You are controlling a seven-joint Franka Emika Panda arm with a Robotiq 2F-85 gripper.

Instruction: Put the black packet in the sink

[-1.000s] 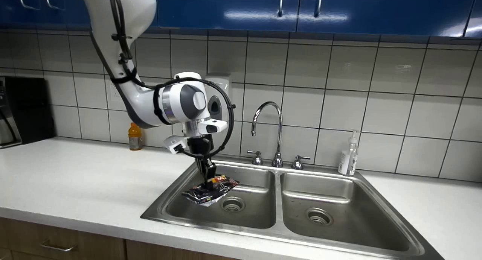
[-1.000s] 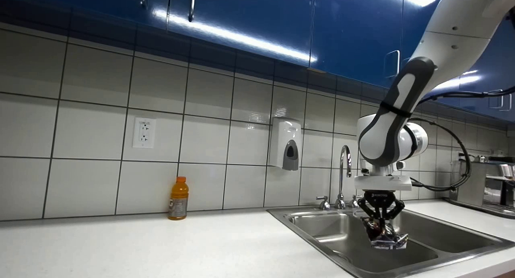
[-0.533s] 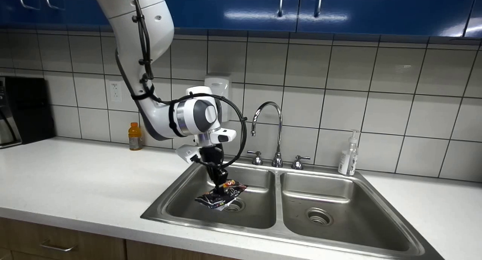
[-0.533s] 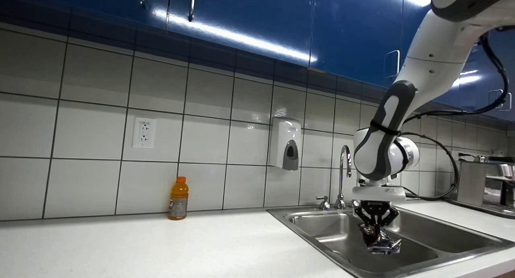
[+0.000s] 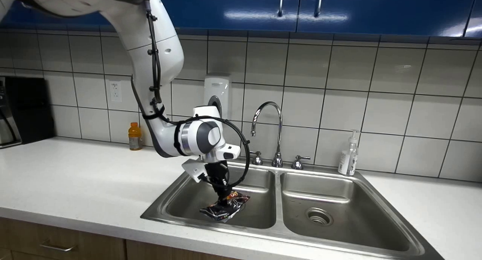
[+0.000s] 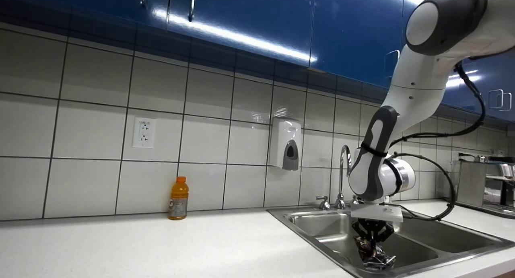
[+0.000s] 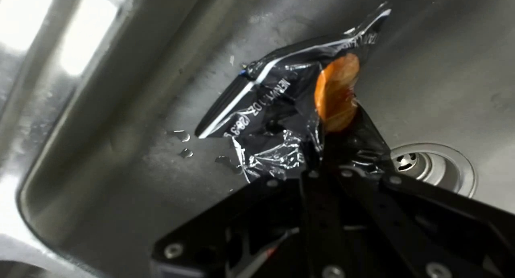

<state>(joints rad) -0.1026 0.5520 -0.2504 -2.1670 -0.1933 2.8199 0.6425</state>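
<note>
The black packet (image 5: 237,204) is crinkled, with red, orange and white print. It hangs tilted inside the nearer-left basin of the steel sink (image 5: 279,199) in this exterior view; it also shows in an exterior view (image 6: 372,258). My gripper (image 5: 223,200) points down and is shut on the packet's middle, as it is in an exterior view (image 6: 373,239). In the wrist view the packet (image 7: 277,105) spreads beyond the jaws (image 7: 322,167), over the basin floor (image 7: 434,77). The fingertips are hidden by the packet and linkages. I cannot tell whether the packet touches the floor.
A chrome faucet (image 5: 278,132) with two handles stands behind the sink. A clear soap bottle (image 5: 348,154) is at the back right rim. An amber bottle (image 5: 134,136) stands by the wall. The drain (image 7: 438,167) lies beside the packet. A wall dispenser (image 6: 285,143) hangs behind.
My gripper has moved down deeper into the basin with the packet held, shifting slightly right in an exterior view. The packet now hides that basin's drain from view there.
</note>
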